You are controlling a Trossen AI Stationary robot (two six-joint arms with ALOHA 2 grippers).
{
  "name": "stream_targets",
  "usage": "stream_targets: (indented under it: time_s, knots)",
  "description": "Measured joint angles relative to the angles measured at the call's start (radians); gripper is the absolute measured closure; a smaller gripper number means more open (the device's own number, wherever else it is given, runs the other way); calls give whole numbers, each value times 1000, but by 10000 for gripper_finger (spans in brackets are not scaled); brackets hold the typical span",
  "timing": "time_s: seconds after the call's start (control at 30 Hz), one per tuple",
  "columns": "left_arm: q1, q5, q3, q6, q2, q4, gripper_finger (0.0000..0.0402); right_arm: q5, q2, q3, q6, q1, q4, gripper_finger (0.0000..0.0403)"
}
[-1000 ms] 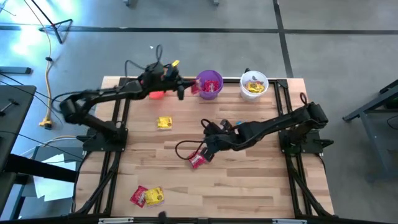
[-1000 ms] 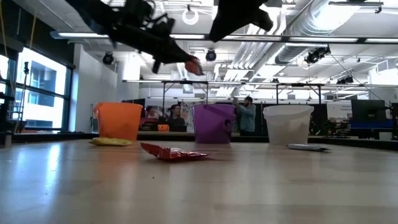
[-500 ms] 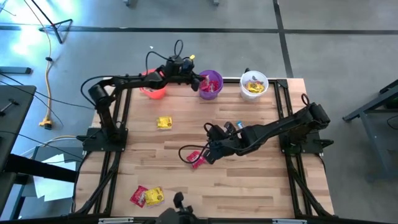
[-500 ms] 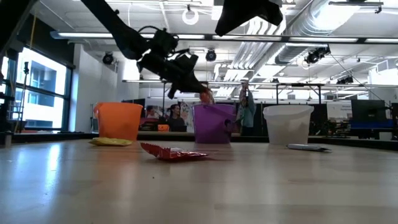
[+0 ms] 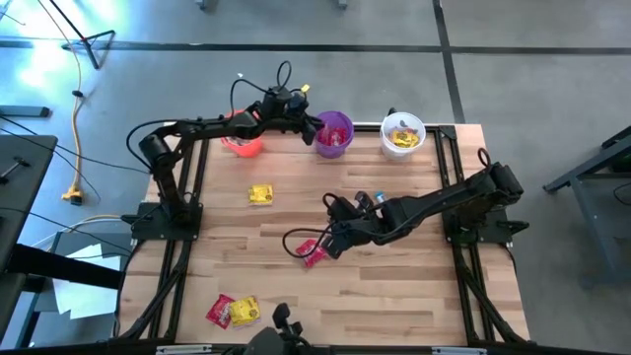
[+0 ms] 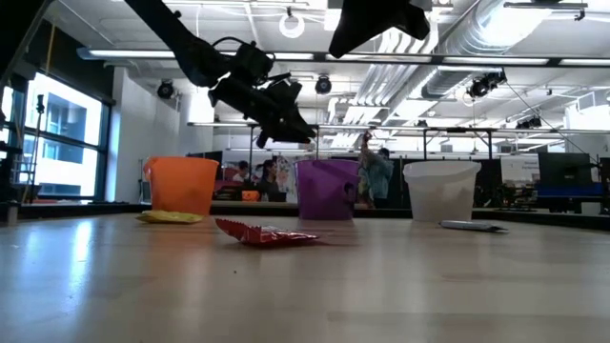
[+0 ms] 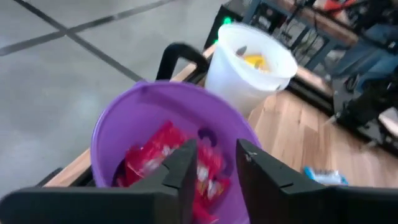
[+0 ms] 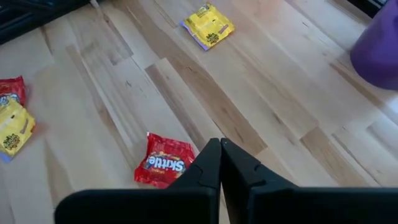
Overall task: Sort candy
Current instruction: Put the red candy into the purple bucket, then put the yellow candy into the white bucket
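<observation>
The left gripper (image 7: 212,168) is held over the purple plastic cup (image 7: 124,124), its dark fingers (image 7: 183,171) parted by a narrow gap with nothing seen between them; red candy packets (image 7: 158,158) are seen lying inside that cup. The left arm is stretched across the far edge of the light wooden surface (image 5: 394,296), reaching past the orange-red cup (image 5: 244,145) to the purple one. The right gripper (image 8: 221,163) is pressed closed, fingers (image 8: 205,168) touching each other and gripping nothing, and is held well above a red wrapped candy packet (image 8: 164,161) lying flat near the middle of the surface; "Skittle" is read in white on that packet. The right arm is extended well above the table from the right side toward the surface's middle. A yellow candy packet (image 5: 260,194) is lying apart on the left half, and a red and yellow pair (image 5: 233,311) is lying together near the front left corner. Yellow packets (image 5: 400,137) are held in the white plastic cup (image 5: 403,148) at the far right. A slim blue-and-white bar (image 7: 323,176) is lying on the surface near the white cup.
</observation>
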Motion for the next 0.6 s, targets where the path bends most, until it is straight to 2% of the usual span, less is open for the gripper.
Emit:
stream_targets:
  time_s: [0.13, 0.27, 0.43, 0.6]
  knots:
    - [-3, -6, 0, 70, -38, -76, 297, -3, 0, 0, -14, -2, 0, 403]
    - [-28, -26, -57, 134, -118, -75, 327, -4, 0, 0, -15, -2, 0, 403]
    - [-81, -87, -259, 98, -298, 40, 392, -5, 0, 0, -22, -2, 0, 403]
    - [-189, -138, -478, 44, -532, 58, 397, -7, 0, 0, -68, -9, 1, 403]
